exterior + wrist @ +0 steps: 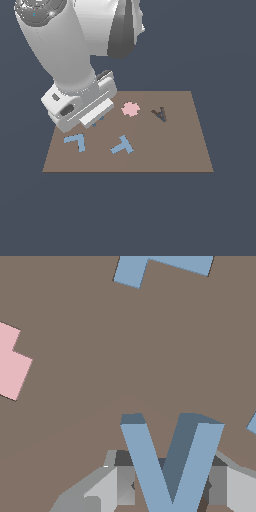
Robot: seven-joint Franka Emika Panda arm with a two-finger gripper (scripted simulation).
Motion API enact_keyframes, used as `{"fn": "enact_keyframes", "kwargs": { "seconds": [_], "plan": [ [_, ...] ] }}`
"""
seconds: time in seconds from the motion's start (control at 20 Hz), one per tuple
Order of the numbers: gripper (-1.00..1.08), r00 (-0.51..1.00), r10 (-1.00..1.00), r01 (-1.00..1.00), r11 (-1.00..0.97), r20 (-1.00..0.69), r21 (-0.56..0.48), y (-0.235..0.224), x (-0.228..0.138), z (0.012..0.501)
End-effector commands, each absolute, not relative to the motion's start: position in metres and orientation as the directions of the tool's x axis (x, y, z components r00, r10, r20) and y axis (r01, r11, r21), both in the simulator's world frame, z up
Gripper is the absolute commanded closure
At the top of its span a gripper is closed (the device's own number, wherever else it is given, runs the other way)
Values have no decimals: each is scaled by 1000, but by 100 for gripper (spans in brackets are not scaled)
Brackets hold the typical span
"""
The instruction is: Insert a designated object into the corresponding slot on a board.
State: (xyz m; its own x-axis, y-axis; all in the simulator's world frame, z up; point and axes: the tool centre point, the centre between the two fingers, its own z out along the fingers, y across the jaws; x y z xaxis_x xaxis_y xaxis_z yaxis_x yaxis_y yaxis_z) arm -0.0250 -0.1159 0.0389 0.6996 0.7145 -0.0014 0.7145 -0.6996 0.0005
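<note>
Item: V-shaped piece, light blue. We find it pinched between the fingers of the end effector, presumably so it can be carried to its recess; in the exterior view it sits at the board's upper left, mostly hidden. Item: T-shaped piece and L-shaped piece, flat on the board, lower left. Item: pink spot and A-shaped recess, upper centre. V slot: we cannot locate it.

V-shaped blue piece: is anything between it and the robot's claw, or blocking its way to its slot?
Nothing visible separates them: the V piece sits right between the fingers of the gripper. Its V-shaped slot does not show in either view, so that path cannot be judged.
</note>
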Motion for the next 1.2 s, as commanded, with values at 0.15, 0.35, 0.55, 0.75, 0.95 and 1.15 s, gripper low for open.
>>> {"fn": "enact_keyframes", "kwargs": {
  "seconds": [0.15, 0.35, 0.55, 0.75, 0.95, 1.15],
  "plan": [
    [108, 678, 735, 735, -678, -1, 1, -141, -33, 40],
    [108, 671, 741, 741, -671, -1, 1, -151, -34, 40],
    [108, 672, 741, 741, -672, -1, 1, -152, -35, 40],
    [108, 670, 742, 742, -670, -2, 0, -153, -34, 34],
    [-92, 670, 743, 743, -670, -2, -1, -153, -34, 30],
    [-92, 670, 743, 743, -670, -2, -1, -153, -34, 30]
  ]
}}
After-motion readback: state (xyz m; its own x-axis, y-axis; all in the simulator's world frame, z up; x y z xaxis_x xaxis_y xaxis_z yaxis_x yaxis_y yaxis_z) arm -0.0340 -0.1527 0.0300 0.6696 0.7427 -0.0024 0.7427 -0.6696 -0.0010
